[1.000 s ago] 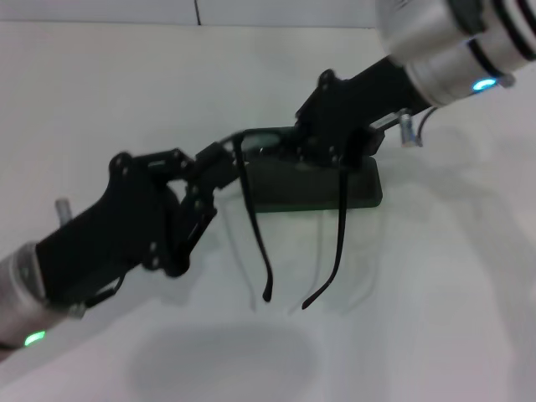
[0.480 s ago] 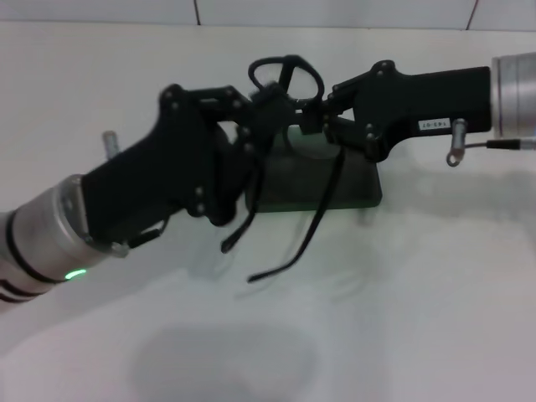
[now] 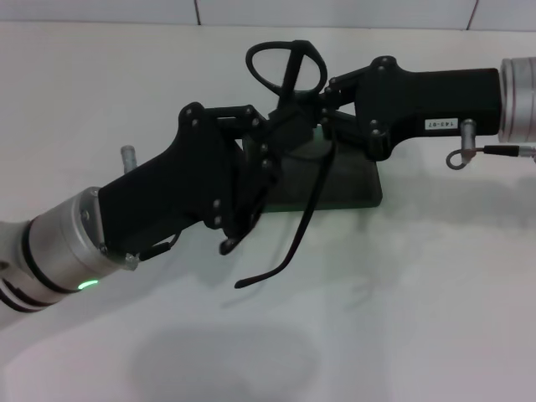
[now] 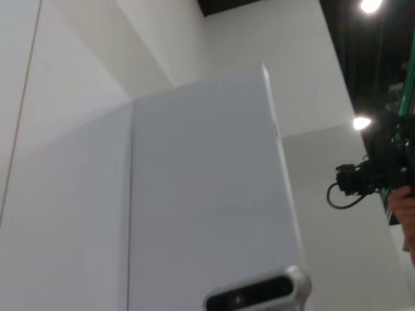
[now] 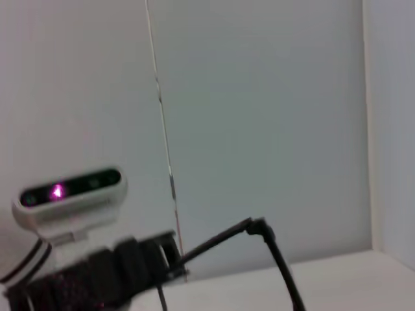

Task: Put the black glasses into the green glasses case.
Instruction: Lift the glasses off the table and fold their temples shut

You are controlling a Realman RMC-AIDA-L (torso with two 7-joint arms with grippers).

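The black glasses (image 3: 285, 69) are held in the air above the green glasses case (image 3: 352, 189). Their lens rims stand up at the top and the two temples hang down toward the table, one tip near the front (image 3: 244, 283). My left gripper (image 3: 287, 127) reaches in from the lower left and grips the frame. My right gripper (image 3: 325, 102) reaches in from the right and grips the frame's other side. The case lies open on the white table behind and below both grippers, partly hidden by them. One temple (image 5: 275, 254) shows in the right wrist view.
The white table (image 3: 435, 301) stretches around the case, with a tiled wall edge at the back. The left wrist view shows walls, ceiling lights, a distant camera (image 4: 355, 183) and a nearby one. The left arm's wrist camera (image 5: 68, 194) shows in the right wrist view.
My right gripper has raised and turned the glasses, so the lenses now stand upright and the temples hang down. My left arm has moved right and forward, over the case.
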